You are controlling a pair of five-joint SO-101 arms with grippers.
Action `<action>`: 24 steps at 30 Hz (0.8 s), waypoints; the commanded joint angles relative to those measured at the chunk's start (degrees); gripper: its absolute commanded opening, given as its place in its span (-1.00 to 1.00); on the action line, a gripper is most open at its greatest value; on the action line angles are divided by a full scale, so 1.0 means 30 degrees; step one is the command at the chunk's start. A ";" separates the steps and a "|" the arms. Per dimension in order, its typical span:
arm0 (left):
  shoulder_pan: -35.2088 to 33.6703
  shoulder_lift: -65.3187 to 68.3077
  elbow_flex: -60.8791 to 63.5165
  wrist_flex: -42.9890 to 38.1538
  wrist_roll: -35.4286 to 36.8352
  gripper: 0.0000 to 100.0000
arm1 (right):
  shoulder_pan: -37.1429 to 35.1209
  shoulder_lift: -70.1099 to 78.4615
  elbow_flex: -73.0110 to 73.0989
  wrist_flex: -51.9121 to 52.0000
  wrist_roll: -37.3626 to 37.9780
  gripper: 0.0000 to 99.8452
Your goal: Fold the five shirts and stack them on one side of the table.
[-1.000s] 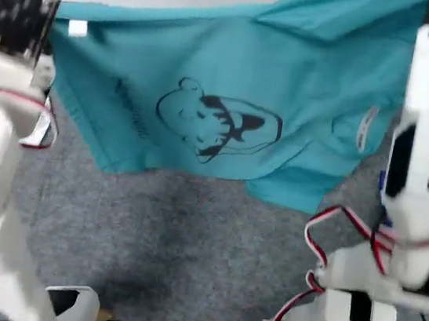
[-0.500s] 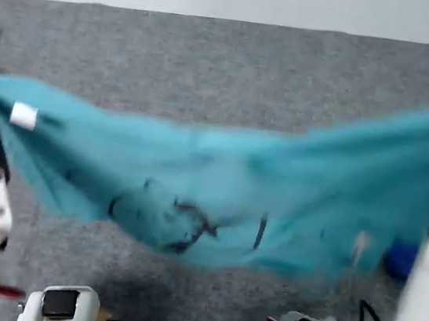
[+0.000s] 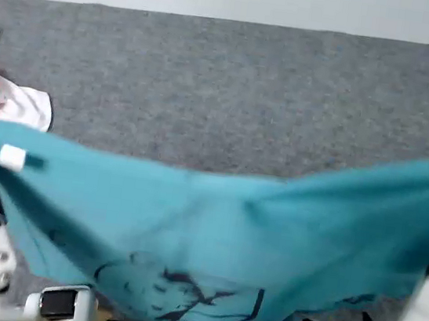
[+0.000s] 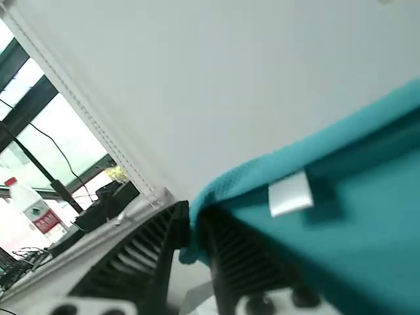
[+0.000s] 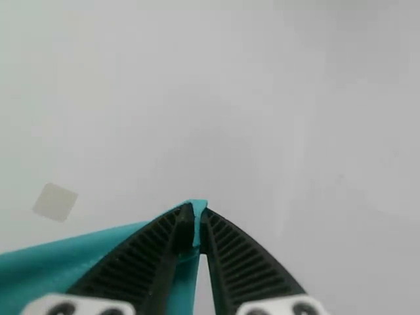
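My left end effector (image 4: pixel 195 222) is clamped on the teal shirt's (image 3: pixel 213 231) edge (a white tag (image 4: pixel 289 193) sits just beside it), and my right end effector (image 5: pixel 197 223) pinches another corner. The shirt hangs spread above the table's (image 3: pixel 226 75) near side. A red-and-white garment (image 3: pixel 5 100) lies at the table's left edge.

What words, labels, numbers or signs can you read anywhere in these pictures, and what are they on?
No text can be read.
On the teal shirt, the dark print: blurred, no words legible.
On the shirt's white tag: no writing shows.
On the bottle, a red label: too small to read.
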 commanded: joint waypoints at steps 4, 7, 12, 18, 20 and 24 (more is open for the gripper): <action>-0.0117 0.0527 0.5084 -0.0147 -0.0147 -0.99 | 0.0103 0.1744 0.4103 -0.0015 -0.2081 -0.98; -0.0117 0.0469 0.8747 -0.1934 -0.0117 -0.99 | 0.0103 0.2388 0.6242 -0.0015 -0.2930 -0.98; -0.0088 0.0498 1.4960 -0.7443 -0.0117 -0.99 | -0.0659 0.3648 0.9641 -0.0308 -0.4249 -0.98; -0.0029 0.0557 2.1817 -1.5297 -0.0117 -0.99 | -0.1714 0.6139 1.2806 -0.1538 -0.5538 -0.98; 0.0029 0.0557 2.4044 -1.7817 -0.0117 -0.99 | -0.1773 0.7136 1.3538 -0.2623 -0.5744 -0.98; 0.1055 0.0557 2.6769 -2.0689 -0.0117 -0.99 | -0.1919 0.8923 1.4300 -0.3971 -0.5861 -0.98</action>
